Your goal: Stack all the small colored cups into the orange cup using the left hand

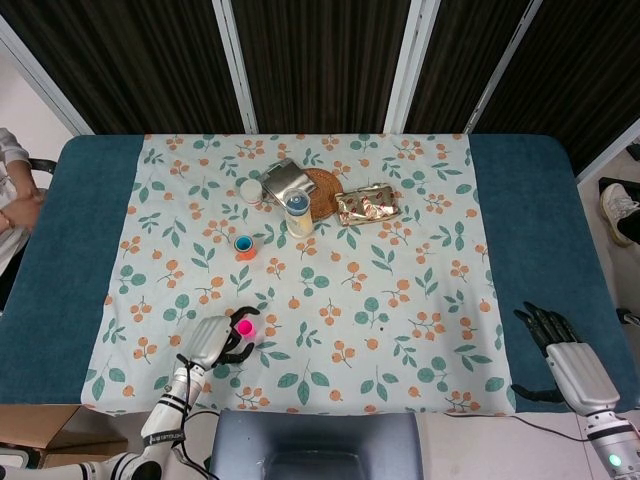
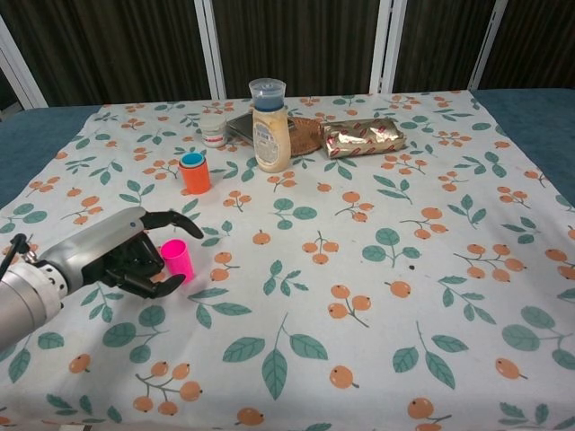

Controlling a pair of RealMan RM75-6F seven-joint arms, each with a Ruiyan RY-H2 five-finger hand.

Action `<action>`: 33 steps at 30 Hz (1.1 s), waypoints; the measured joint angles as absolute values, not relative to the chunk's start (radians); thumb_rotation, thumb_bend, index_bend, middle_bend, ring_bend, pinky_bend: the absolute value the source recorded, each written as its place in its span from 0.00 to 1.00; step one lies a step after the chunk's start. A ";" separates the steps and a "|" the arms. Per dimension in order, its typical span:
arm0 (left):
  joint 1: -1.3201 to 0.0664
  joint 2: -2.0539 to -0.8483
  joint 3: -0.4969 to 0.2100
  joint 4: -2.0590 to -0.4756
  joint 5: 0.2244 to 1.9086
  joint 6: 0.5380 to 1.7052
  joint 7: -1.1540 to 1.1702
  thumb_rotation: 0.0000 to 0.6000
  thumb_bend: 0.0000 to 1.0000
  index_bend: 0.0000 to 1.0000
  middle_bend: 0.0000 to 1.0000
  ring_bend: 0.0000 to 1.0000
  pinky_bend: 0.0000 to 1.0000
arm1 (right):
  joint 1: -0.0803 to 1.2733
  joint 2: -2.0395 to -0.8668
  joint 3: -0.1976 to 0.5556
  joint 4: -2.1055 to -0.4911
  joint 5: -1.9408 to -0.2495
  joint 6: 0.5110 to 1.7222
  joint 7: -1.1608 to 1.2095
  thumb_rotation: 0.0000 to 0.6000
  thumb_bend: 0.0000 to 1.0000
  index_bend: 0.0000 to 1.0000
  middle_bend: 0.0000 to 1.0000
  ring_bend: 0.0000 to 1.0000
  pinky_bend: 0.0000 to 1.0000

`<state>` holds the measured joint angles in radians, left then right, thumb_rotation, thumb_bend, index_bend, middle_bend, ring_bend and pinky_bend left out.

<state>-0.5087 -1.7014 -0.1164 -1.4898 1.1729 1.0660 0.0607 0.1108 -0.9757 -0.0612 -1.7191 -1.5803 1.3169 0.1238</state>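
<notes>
The orange cup (image 1: pixel 243 246) (image 2: pixel 194 174) stands upright at the left middle of the cloth, with a blue cup nested in its top. Nearer the front edge a pink cup (image 1: pixel 244 327) (image 2: pixel 177 261) stands upright on the table. My left hand (image 1: pixel 213 341) (image 2: pixel 124 257) is just to the left of the pink cup. Its fingers curve around the cup, one behind it and the thumb in front, without visibly touching. My right hand (image 1: pixel 566 350) hangs by the table's front right corner with its fingers spread and nothing in it; the chest view does not show it.
At the back of the floral cloth (image 1: pixel 420 290) stand a squeeze bottle (image 1: pixel 298 213) (image 2: pixel 270 126), a small white jar (image 1: pixel 251 190) (image 2: pixel 213 128), a silver pouch (image 1: pixel 286 180) on a woven mat (image 1: pixel 325 195) and a gold packet (image 1: pixel 367 204) (image 2: pixel 364 136). A person's arm (image 1: pixel 15 195) shows at the left edge.
</notes>
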 measured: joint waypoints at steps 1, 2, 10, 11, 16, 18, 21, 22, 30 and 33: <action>-0.509 -1.703 -0.119 -1.485 1.171 1.065 0.060 1.00 0.38 0.34 1.00 1.00 1.00 | 0.110 -0.975 -0.061 -1.719 -1.580 1.318 0.124 1.00 0.19 0.00 0.00 0.00 0.00; -0.509 -1.705 -0.122 -1.478 1.170 1.065 0.058 1.00 0.38 0.35 1.00 1.00 1.00 | 0.110 -0.975 -0.061 -1.719 -1.579 1.319 0.125 1.00 0.19 0.00 0.00 0.00 0.00; -0.507 -1.709 -0.134 -1.456 1.166 1.061 0.038 1.00 0.39 0.49 1.00 1.00 1.00 | 0.109 -0.975 -0.061 -1.720 -1.581 1.322 0.123 1.00 0.19 0.00 0.00 0.00 0.00; -0.506 -1.708 -0.136 -1.452 1.167 1.060 0.032 1.00 0.39 0.50 1.00 1.00 1.00 | 0.109 -0.976 -0.061 -1.720 -1.580 1.322 0.122 1.00 0.19 0.00 0.00 0.00 0.00; -0.505 -1.710 -0.143 -1.439 1.173 1.057 0.011 1.00 0.41 0.55 1.00 1.00 1.00 | 0.110 -0.979 -0.061 -1.720 -1.577 1.319 0.114 1.00 0.19 0.00 0.00 0.00 0.00; -0.506 -1.714 -0.148 -1.431 1.175 1.057 0.006 1.00 0.43 0.57 1.00 1.00 1.00 | 0.110 -0.979 -0.061 -1.721 -1.576 1.319 0.114 1.00 0.19 0.00 0.00 0.00 0.00; -0.508 -1.717 -0.156 -1.424 1.179 1.061 0.005 1.00 0.45 0.59 1.00 1.00 1.00 | 0.109 -0.978 -0.060 -1.721 -1.576 1.321 0.115 1.00 0.19 0.00 0.00 0.00 0.00; -0.510 -1.717 -0.160 -1.424 1.179 1.061 0.005 1.00 0.46 0.60 1.00 1.00 1.00 | 0.109 -0.978 -0.060 -1.722 -1.575 1.321 0.115 1.00 0.19 0.00 0.00 0.00 0.00; -0.567 -1.720 -0.295 -1.440 1.164 1.088 0.017 1.00 0.46 0.61 1.00 1.00 1.00 | 0.113 -0.982 -0.059 -1.721 -1.568 1.312 0.106 1.00 0.19 0.00 0.00 0.00 0.00; -0.630 -1.742 -0.376 -1.408 1.137 1.092 0.051 1.00 0.47 0.61 1.00 1.00 1.00 | 0.113 -0.982 -0.053 -1.721 -1.556 1.312 0.107 1.00 0.19 0.00 0.00 0.00 0.00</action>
